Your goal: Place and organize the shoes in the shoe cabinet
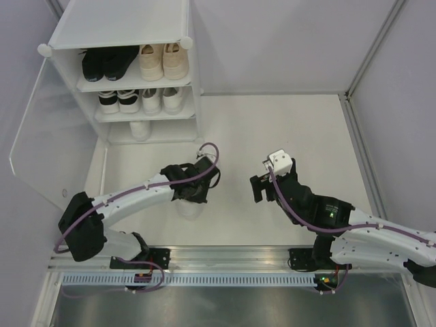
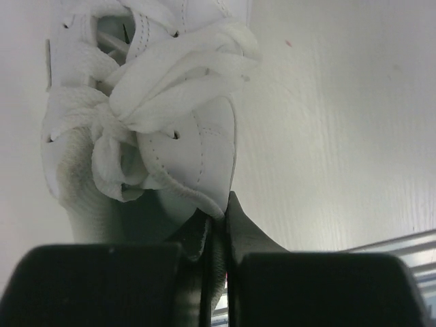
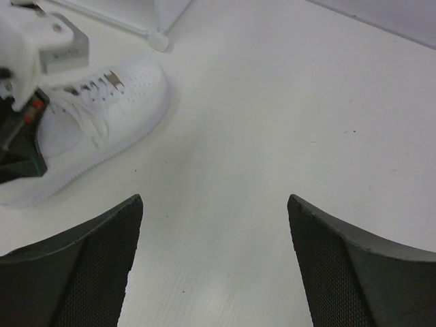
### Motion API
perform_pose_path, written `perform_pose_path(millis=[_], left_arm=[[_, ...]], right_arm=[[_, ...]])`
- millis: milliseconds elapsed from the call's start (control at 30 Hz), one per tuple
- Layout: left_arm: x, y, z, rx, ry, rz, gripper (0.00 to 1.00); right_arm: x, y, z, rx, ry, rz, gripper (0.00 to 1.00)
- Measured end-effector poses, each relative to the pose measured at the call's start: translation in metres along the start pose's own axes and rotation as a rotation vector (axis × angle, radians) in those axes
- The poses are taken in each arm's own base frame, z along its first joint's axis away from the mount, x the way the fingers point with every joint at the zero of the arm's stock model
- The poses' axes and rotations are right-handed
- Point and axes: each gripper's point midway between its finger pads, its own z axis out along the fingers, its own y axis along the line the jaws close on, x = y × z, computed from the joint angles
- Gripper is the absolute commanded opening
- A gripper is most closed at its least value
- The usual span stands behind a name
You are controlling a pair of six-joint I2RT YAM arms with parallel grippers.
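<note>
A white sneaker (image 2: 170, 102) lies on the floor in front of the shoe cabinet (image 1: 119, 24). My left gripper (image 2: 219, 211) is shut on the rim of its opening, with the thin side wall pinched between the jaws. From above, that gripper (image 1: 194, 182) covers most of the shoe (image 1: 189, 208). In the cabinet, the top tier holds a black pair (image 1: 102, 63) and a beige pair (image 1: 163, 60). The middle tier holds a black-and-white pair (image 1: 117, 101) and a white pair (image 1: 162, 99). One white shoe (image 1: 140, 129) sits on the bottom tier. My right gripper (image 3: 214, 204) stands open over bare floor, to the right of the sneaker (image 3: 116, 102).
The cabinet's frosted door (image 1: 41, 136) hangs open to the left. A cabinet foot (image 3: 159, 42) stands just beyond the sneaker. White enclosure walls close the back and right. An aluminium rail (image 1: 231, 257) runs along the near edge by the arm bases.
</note>
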Motion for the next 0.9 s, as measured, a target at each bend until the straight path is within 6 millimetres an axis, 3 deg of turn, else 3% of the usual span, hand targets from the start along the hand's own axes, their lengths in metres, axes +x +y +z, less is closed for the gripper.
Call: perform_pose_path(millis=[233,367,900], left_arm=[[-0.043,0.09,-0.015,-0.082,-0.112,-0.266,0.02],[-0.055,0.128,-0.014,-0.115,-0.132,-0.335,0.02],[-0.134,0.194,0.052,-0.103,-0.063,-0.324,0.02]], right_arm=[[-0.004,-0.008,-0.005,0.02,-0.025,0.019,0.98],[-0.005,-0.011,-0.009,0.015,-0.042,0.037,0.98],[-0.015,-0.021,-0.024,-0.004,-0.106,0.095,0.98]])
